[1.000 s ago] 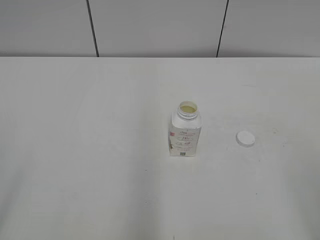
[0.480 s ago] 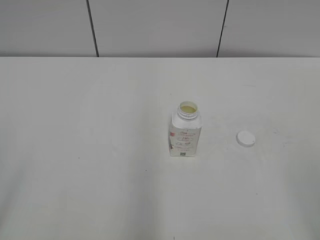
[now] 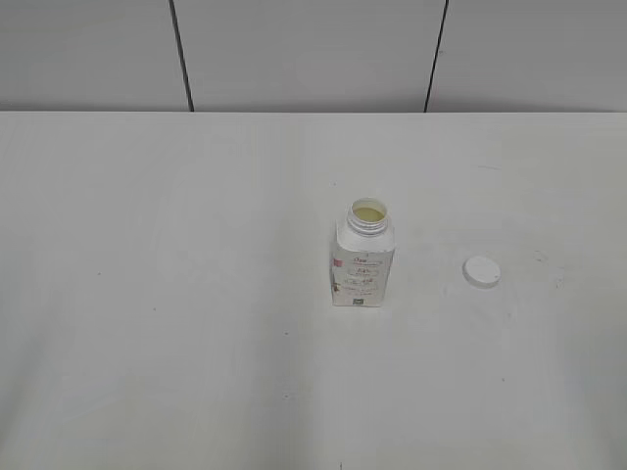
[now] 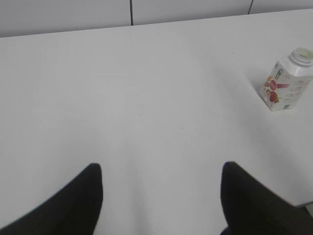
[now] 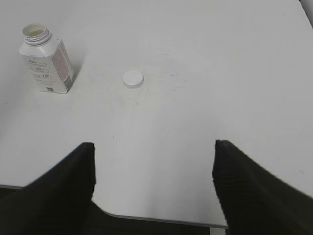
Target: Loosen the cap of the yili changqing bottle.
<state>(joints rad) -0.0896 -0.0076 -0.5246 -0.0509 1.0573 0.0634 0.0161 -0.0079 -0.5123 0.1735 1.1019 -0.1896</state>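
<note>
Basically done by the look of it: the cap (image 3: 481, 272) is off and lies flat on the tabletop (image 3: 196, 294), well apart from the yili changqing bottle (image 3: 362, 262), to its right

Bottle stands upright near the middle of the tabletop, neck open, pale yellowish content visible inside. Print faces the near side. In the left wrist view it sits far right; in the right wrist view it sits far left with the cap between it and the centre

Left gripper (image 4: 161, 196): jaws spread wide, nothing between them, high over bare tabletop, well apart from the bottle. Right gripper (image 5: 154, 181): jaws also spread wide, empty, near edge of the tabletop, cap and bottle both farther out

Handling, my read:
- bottle looks like a light carton-type body, walls probably give under squeeze. It's open and has liquid, so a hard pinch or a knock could slop it out or tip it
- if it needs holding, take the flat side walls low to mid body, below the sloped shoulders, moderate force
- cap is small, stiff plastic, low profile lying flat, so hard to pinch from the side; the only purchase is across its rim from above, and it could skate on the smooth surface

Nothing else on the tabletop; grey panelled wall (image 3: 313, 54) behind
</note>
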